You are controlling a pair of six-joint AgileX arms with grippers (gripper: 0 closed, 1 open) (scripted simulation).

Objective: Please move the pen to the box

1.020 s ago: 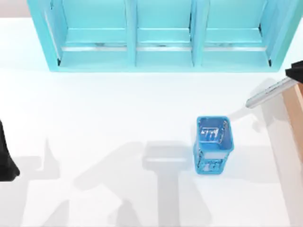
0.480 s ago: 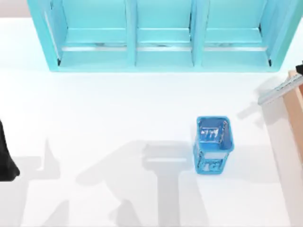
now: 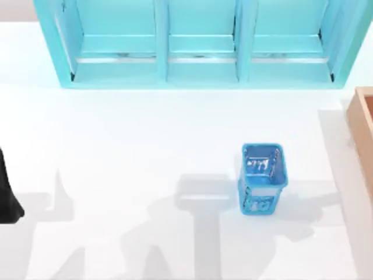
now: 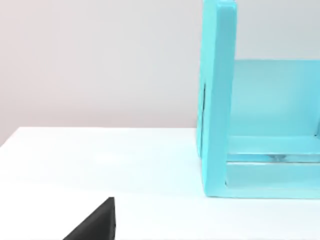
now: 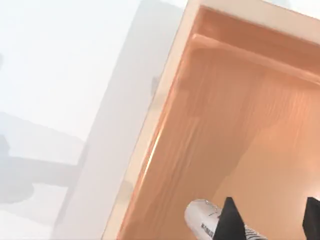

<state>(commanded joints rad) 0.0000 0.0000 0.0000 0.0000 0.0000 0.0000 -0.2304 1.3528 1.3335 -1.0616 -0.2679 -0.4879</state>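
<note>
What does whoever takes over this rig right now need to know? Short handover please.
Right gripper: over the open box at the table's right edge, fingers open above the pen, which lies loose on the box floor.
Left arm: parked at the table's left edge.
Done: pen picked up and placed in the box.
Left: pull the right arm back.
Blue basket and cyan shelf unit aren't involved.

On the bench (image 3: 145, 134), the shelf unit (image 3: 201, 44) stands along the far edge. The basket (image 3: 262, 178) sits nearer, right of centre, well apart from the shelf. The box (image 3: 362, 131) lies at the bench's right edge — right of the basket, just before the shelf's right end. The left arm (image 3: 7, 195) is parked at the left edge. In the right wrist view, the right end effector (image 5: 270, 225) is over the box's inside — the pen lies on its floor.
</note>
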